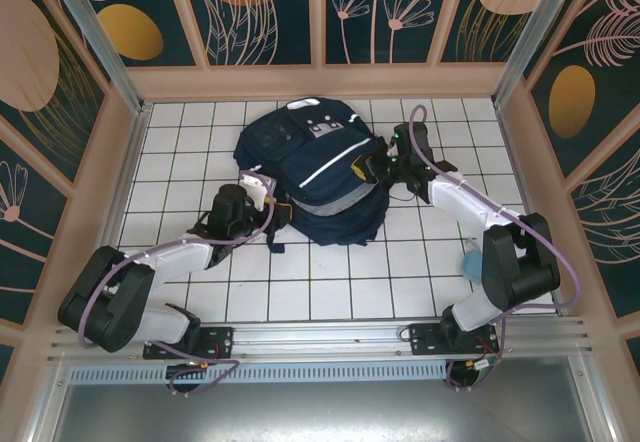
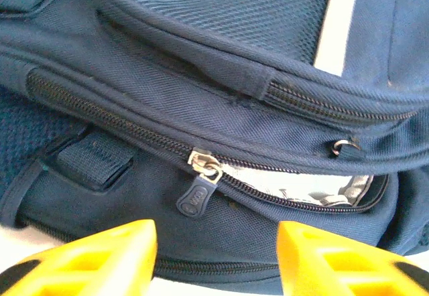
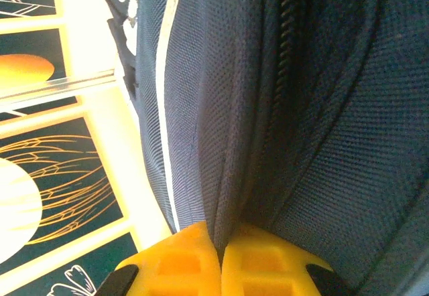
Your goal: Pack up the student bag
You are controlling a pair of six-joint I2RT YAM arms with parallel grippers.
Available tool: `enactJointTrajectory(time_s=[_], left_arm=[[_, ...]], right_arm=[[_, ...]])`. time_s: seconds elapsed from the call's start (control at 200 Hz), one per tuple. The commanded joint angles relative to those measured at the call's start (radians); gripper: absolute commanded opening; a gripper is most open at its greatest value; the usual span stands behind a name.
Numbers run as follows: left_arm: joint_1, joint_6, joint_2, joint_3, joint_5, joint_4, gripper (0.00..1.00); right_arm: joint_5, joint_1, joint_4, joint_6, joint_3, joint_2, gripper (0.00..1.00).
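The student bag point(image 1: 320, 177) lies flat on the white tiled table point(image 1: 200, 142), at 12 o'clock from my two bases. My left claw point(image 2: 218, 249) is at its 8 o'clock edge and my right claw point(image 3: 220, 249) at its 3 o'clock side.

I judge that the step in hand is working the main zipper. My right claw is fully closed and pinches a fold of the navy fabric, to keep the bag from sliding. My left claw is about half open and has hold of nothing. Its yellow fingers point(image 2: 100, 256) stand apart, and the zipper pull point(image 2: 194, 199) hangs just ahead of the gap, toward 11 o'clock. From the slider point(image 2: 204, 164) toward 3 o'clock the teeth are parted and a pale lining point(image 2: 335, 192) shows.

For the next move, I think I must go forward a little, bring the pull between the fingers and close on it.

The pull carries a small raised mark that I cannot read. The white patches point(image 1: 322, 127) at the bag's 12 o'clock end have dark marks, too small to read.
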Motion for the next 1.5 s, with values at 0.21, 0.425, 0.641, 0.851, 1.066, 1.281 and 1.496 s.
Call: enactJointTrajectory(time_s=[0.21, 0.425, 0.641, 0.851, 1.066, 1.281, 1.496], left_arm=[[0.007, 0.159, 0.084, 0.032, 0.074, 0.042, 0.4], [0.008, 0.226, 0.119, 0.044, 0.053, 0.077, 0.39], [0.01, 0.259, 0.148, 0.077, -0.014, 0.087, 0.28], [0.01, 0.271, 0.184, 0.113, -0.005, 0.06, 0.26], [0.009, 0.256, 0.179, 0.132, 0.02, 0.019, 0.04], [0.008, 0.215, 0.083, 0.113, 0.103, -0.072, 0.0], [0.007, 0.154, 0.014, 0.103, 0.116, -0.145, 0.0]], right_arm=[[-0.019, -0.023, 0.04, -0.035, 0.051, -0.031, 0.04], [-0.019, -0.023, 0.038, -0.035, 0.051, -0.034, 0.04], [-0.016, -0.022, 0.025, -0.038, 0.053, -0.039, 0.04], [-0.013, -0.022, 0.022, -0.04, 0.049, -0.045, 0.05], [-0.001, -0.019, 0.016, -0.046, 0.042, -0.043, 0.05], [0.017, -0.014, 0.038, -0.038, 0.034, -0.019, 0.04], [0.047, -0.008, 0.042, -0.047, 0.068, 0.019, 0.05]])
